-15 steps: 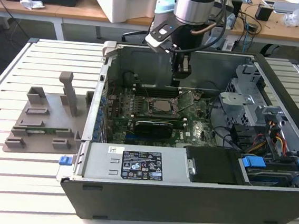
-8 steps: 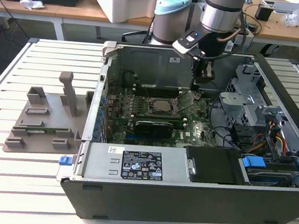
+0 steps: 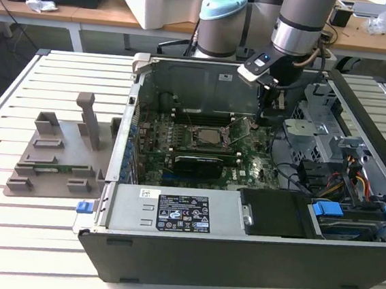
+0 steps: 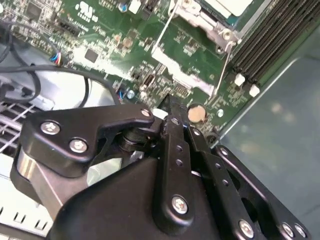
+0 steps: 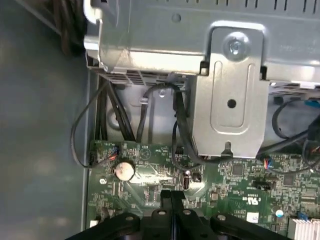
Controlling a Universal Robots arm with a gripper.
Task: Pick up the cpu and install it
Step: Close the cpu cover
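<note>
Exterior view — the gripper (image 3: 260,121) hangs inside the open computer case (image 3: 237,258), over the motherboard (image 3: 156,133) just beside the socket (image 3: 205,136). In the first wrist view its fingers (image 5: 166,201) are pressed together, holding nothing. In the second wrist view the cpu (image 4: 227,5) lies within the socket frame — apart from the fingertips.

motherboard (image 3: 198,160) green | cpu (image 4: 227,6) silver top, green rim | hand (image 5: 171,196) black | fixture plate (image 3: 54,169) grey | tabletop (image 3: 20,237) white, slatted | power supply box (image 3: 132,210) silver, white label | drive clips (image 3: 327,209) blue | coin cell (image 5: 123,171) silver
</note>
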